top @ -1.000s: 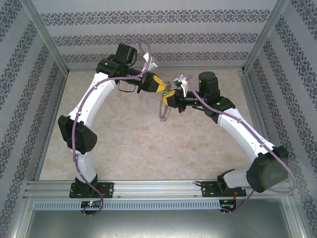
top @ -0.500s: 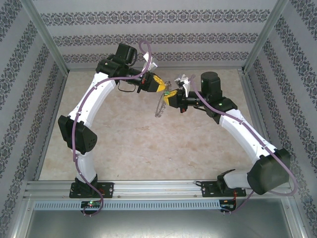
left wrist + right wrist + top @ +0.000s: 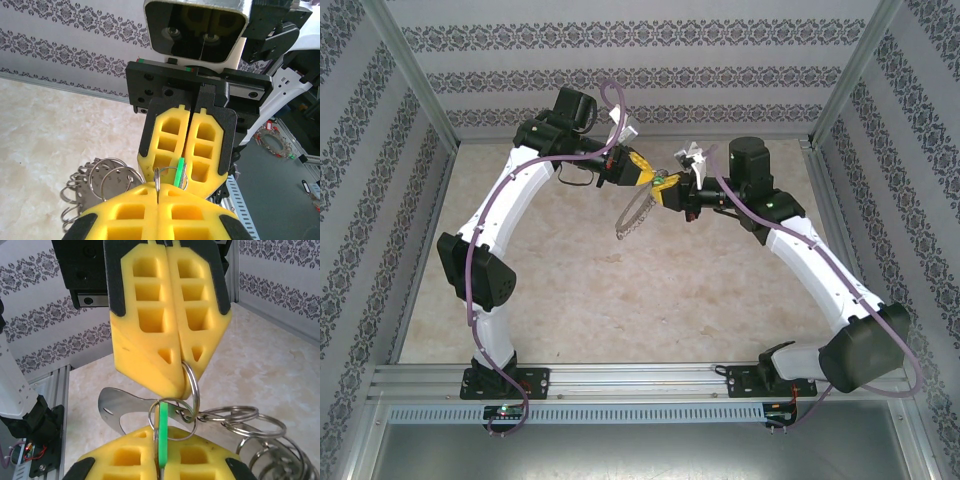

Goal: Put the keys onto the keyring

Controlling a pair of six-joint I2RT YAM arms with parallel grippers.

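Note:
High above the table's middle, my two grippers meet tip to tip. My left gripper (image 3: 640, 172) (image 3: 158, 194) is shut on one silvery ring of the keyring (image 3: 158, 179) (image 3: 193, 382). The rest of the keyring (image 3: 632, 218) (image 3: 95, 182) (image 3: 250, 424) hangs below it as a big metal hoop with small rings along its edge. My right gripper (image 3: 667, 190) (image 3: 160, 439) is shut on the keys, pinching the green tag (image 3: 162, 427) (image 3: 179, 172) edge-on. A small ring at the tag crosses the ring held by the left gripper. The key's blade is hidden between the pads.
A flat silvery metal piece (image 3: 116, 407) hangs on the keyring, behind the grippers. The beige tabletop (image 3: 590, 290) lies far below. Patterned walls (image 3: 620, 70) and metal frame posts close in the back and sides; a rail (image 3: 640, 378) runs along the near edge.
The right gripper moved up and a little right, closer against the left gripper. The hanging keyring swung left and now slants instead of hanging straight. Both stay shut.

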